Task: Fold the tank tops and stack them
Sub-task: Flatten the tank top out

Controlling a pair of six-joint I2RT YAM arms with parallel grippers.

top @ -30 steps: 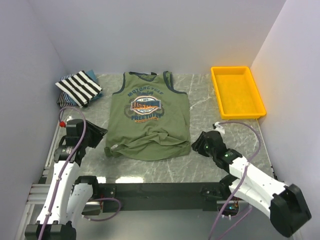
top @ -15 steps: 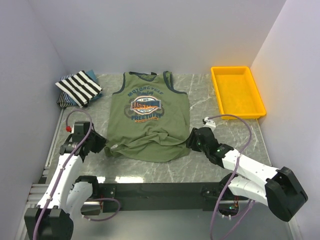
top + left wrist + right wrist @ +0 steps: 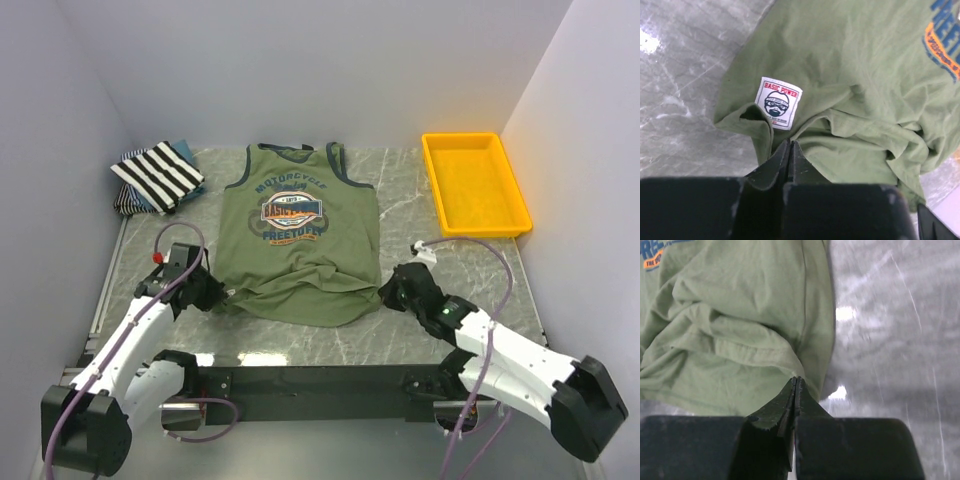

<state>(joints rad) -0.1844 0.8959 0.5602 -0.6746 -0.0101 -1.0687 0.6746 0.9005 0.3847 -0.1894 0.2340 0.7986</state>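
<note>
Left gripper (image 3: 790,146) pinches top (image 3: 850,65) beside "BASIC POWER" label (image 3: 779,102).

Marble table (image 3: 400,195): olive top (image 3: 300,250), striped top (image 3: 158,175), tray (image 3: 475,185)

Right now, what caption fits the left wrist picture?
Left gripper pinches the olive-green tank top beside its Basic Power label.

Top (image 3: 300,235) mid-desk (image 3: 400,200), folded tops (image 3: 157,178) upper left, tray (image 3: 475,190) upper right.
The top lies spread with its neck toward the far wall; the folded tops sit stacked in the far-left corner; the left gripper (image 3: 215,296) meets its lower-left hem corner, the right gripper (image 3: 385,290) its lower-right.
</note>
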